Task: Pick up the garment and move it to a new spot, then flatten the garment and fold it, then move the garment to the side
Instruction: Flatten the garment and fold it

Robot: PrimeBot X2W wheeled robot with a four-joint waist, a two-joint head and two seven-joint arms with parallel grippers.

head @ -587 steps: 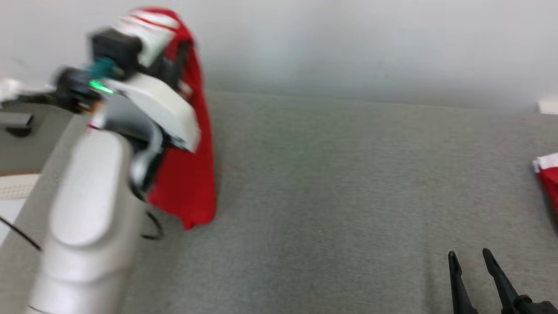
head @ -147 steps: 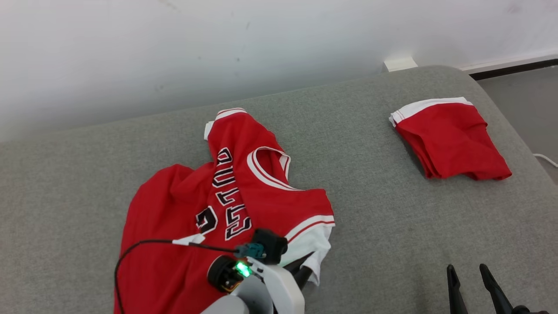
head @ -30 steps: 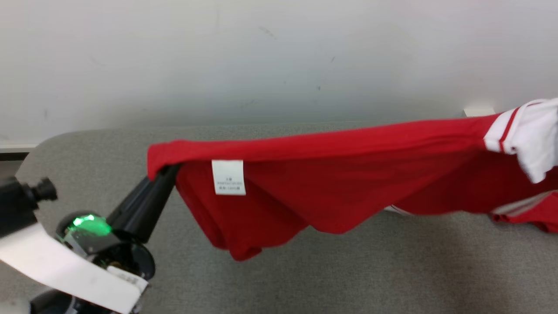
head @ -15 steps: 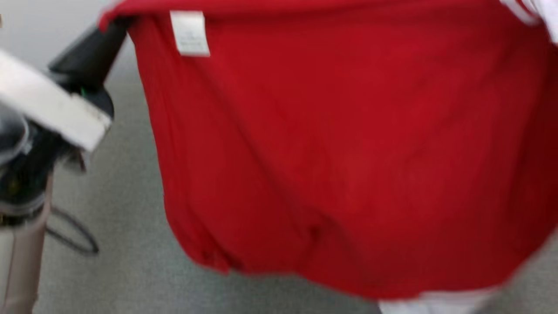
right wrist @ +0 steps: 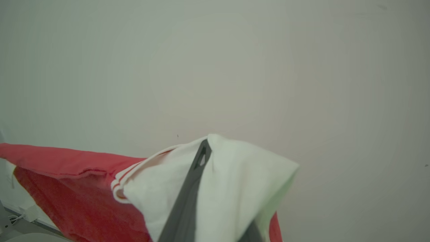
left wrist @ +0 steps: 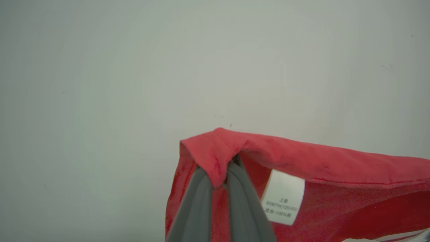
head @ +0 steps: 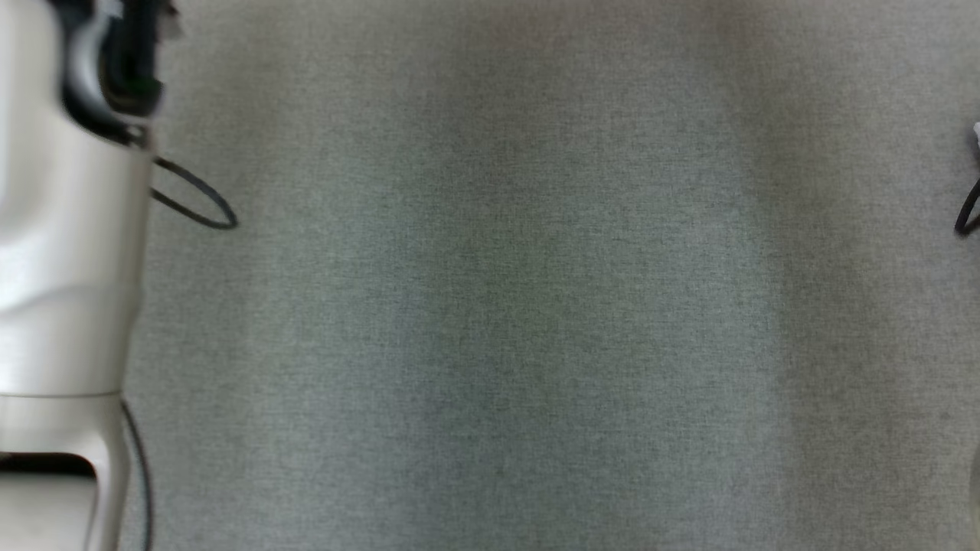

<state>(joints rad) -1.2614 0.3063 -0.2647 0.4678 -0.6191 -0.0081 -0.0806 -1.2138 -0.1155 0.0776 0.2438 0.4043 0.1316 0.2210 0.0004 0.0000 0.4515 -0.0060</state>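
Red garment [left wrist: 336, 168] between both closed jaws

Soft even light, head view motion-blurred, wrist views hazy

One garment [left wrist: 336, 168], two tools [left wrist: 223, 174] [right wrist: 209, 149], one label [left wrist: 282, 198].

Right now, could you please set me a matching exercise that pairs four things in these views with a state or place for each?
Things:
1. left pincer
2. right pincer
3. label
4. cable

States or places:
A. loops over the grey surface
B. shut on white cloth of the jersey
C. shut on a red corner of the jersey
D. white, with small print, on the red cloth

Pairs: 1-C, 2-B, 3-D, 4-A
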